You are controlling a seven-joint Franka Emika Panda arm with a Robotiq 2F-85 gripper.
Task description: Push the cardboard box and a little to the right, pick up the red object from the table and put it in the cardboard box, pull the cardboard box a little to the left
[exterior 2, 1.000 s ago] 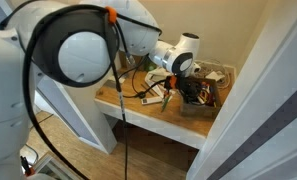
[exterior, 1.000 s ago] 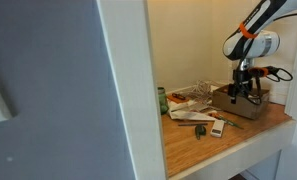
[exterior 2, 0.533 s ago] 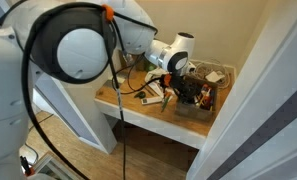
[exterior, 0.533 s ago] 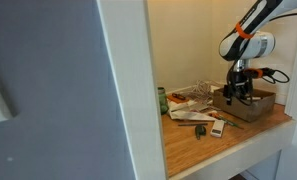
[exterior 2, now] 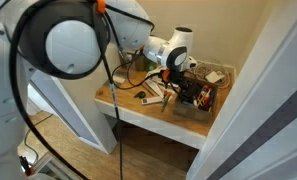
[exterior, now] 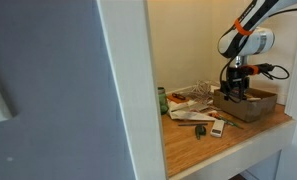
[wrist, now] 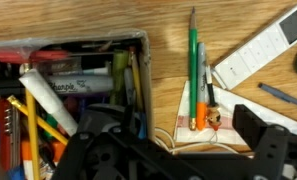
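Observation:
The cardboard box (wrist: 140,60) fills the left of the wrist view, packed with pens and markers. It also shows in both exterior views (exterior: 250,106) (exterior 2: 210,101) on the wooden table (exterior: 203,142). My gripper (wrist: 180,142) is open and empty, hovering just past the box's right wall. Below it, green and orange pens (wrist: 195,70) lie on white paper, with a small reddish object (wrist: 210,117) at their lower end. In both exterior views the gripper (exterior: 235,88) (exterior 2: 174,78) hangs above the box's left edge.
A white remote-like device (wrist: 263,52) lies at the right of the wrist view. Papers and small items (exterior: 193,103) and a green can (exterior: 162,100) clutter the table beside the box. Walls enclose the alcove. A white front edge (exterior: 228,158) bounds the table.
The gripper has lifted a little and shifted sideways from over the box toward its edge. The box has shifted a little; the clutter has not moved.

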